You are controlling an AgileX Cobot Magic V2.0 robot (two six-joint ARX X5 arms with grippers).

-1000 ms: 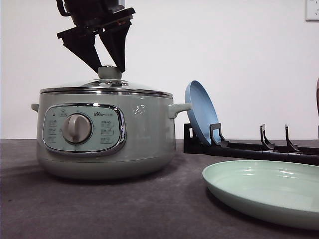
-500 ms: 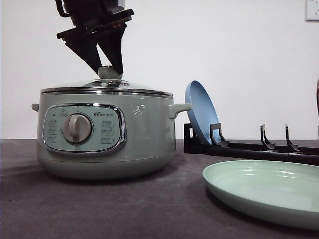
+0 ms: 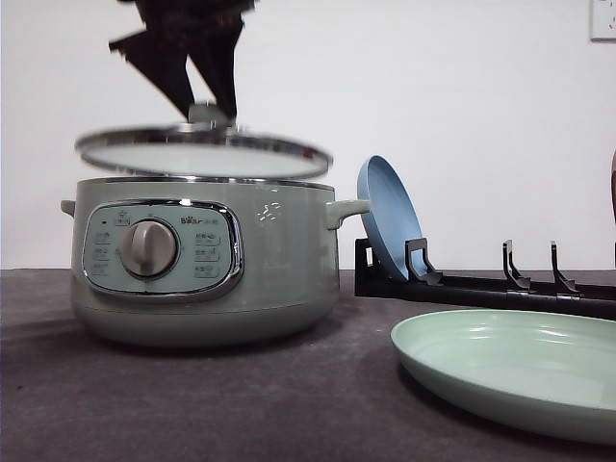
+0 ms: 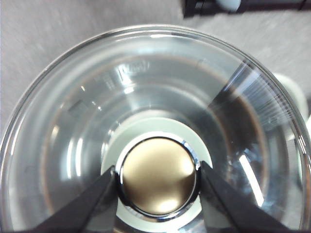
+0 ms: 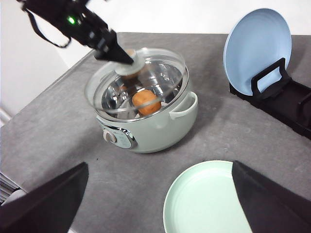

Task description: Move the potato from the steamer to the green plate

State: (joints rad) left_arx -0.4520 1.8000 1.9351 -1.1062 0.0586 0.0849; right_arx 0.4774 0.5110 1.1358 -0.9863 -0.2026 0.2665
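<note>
Front view: the left gripper point(image 3: 214, 108) is seen at upper left of the frame, its dark fingers clamped on the knob of the glass lid point(image 3: 202, 152), which is held clear above the steamer point(image 3: 204, 260), slightly tilted and blurred. The steamer sits at left on the grey table point(image 3: 241, 404), its dial facing the camera. The green plate point(image 3: 510, 371) lies flat at lower right, empty. Behind it, a blue plate point(image 3: 388, 217) is propped upright in a black rack point(image 3: 481, 284).

Left wrist view: the brass-coloured knob point(image 4: 158, 175) is pinched between both fingers point(image 4: 92, 204), with the lid's glass spreading around it.

Right wrist view: the potato point(image 5: 146, 103) is seen through the raised lid, resting inside the steamer's metal bowl, left of centre in the frame. The right gripper point(image 5: 158, 213) is spread wide, its two fingers at the lower corners, holding nothing, above the green plate.
</note>
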